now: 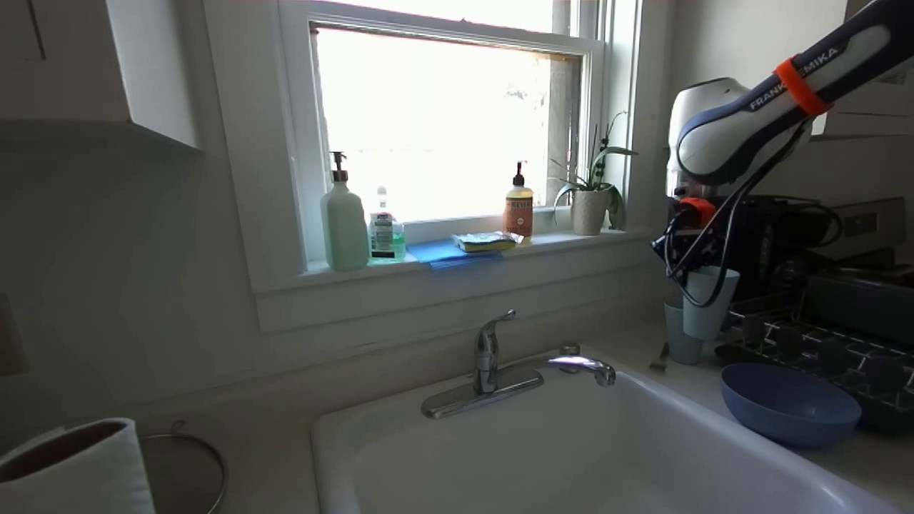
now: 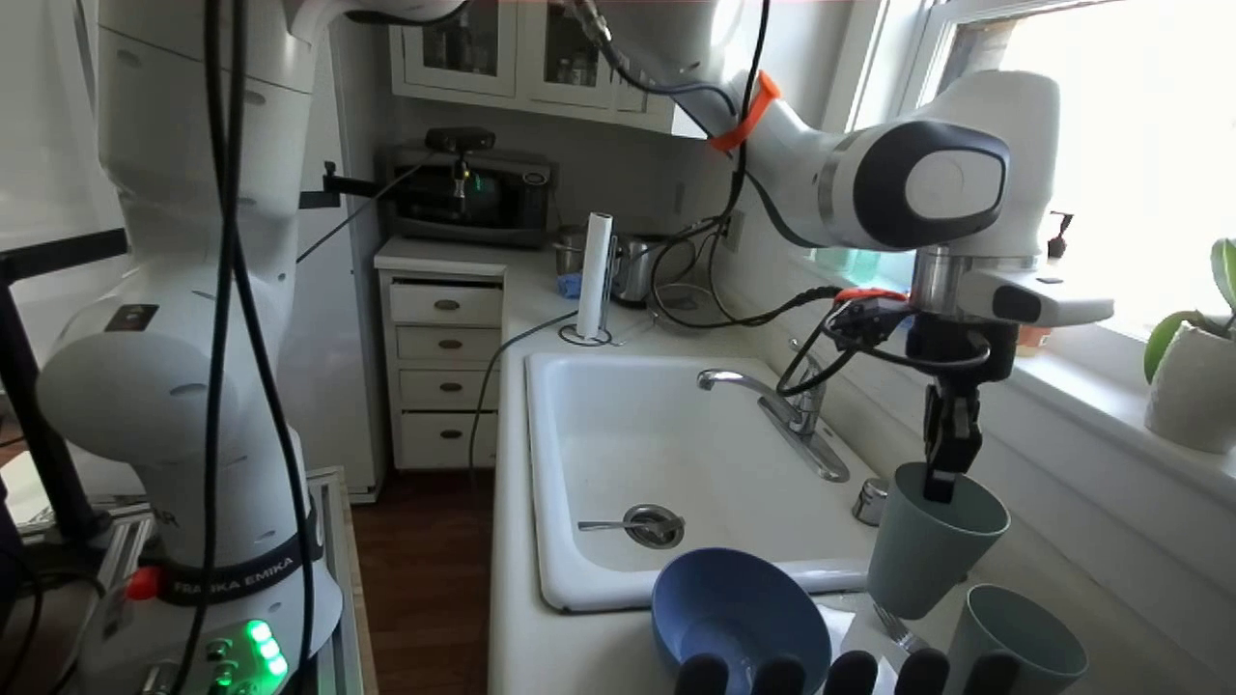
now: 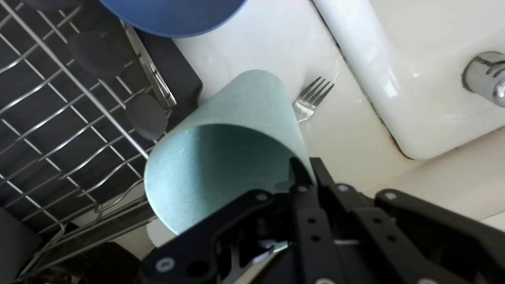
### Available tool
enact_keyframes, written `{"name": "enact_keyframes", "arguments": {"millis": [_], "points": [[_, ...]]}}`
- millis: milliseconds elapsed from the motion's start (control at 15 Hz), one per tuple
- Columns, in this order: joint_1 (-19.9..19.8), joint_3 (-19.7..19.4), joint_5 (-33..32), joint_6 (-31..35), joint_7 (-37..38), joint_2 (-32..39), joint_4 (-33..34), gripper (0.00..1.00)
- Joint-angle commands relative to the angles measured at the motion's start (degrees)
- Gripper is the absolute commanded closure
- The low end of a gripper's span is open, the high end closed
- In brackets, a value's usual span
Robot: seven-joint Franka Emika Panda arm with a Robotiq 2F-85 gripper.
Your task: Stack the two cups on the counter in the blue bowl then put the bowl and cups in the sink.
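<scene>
Wrist view: cup point(image 3: 227, 156) is tilted, w/ rim clamped btwn pincer point(image 3: 307, 167) tips.

Bright window point(image 1: 443, 128), dim wall point(image 1: 121, 271), brown floor point(image 2: 420, 579).

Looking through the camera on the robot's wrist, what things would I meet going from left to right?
Wire dish rack → pale blue-green cup → fork → white rim of the sink → chrome fitting.
</scene>
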Motion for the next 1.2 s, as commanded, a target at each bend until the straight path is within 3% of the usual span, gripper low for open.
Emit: {"name": "enact_keyframes", "arguments": {"millis": [0,267,1133], "points": [[-1.2,1.2,-0.6,-3.4,-0.5,-4.0,2.1,0.99],[-2.4,1.4,0.1,-1.1,-0.2,-3.7,6.3,0.99],[-5.3,0.1,0.4,-0.1,0.3,10.5,15.5,0.99]]}}
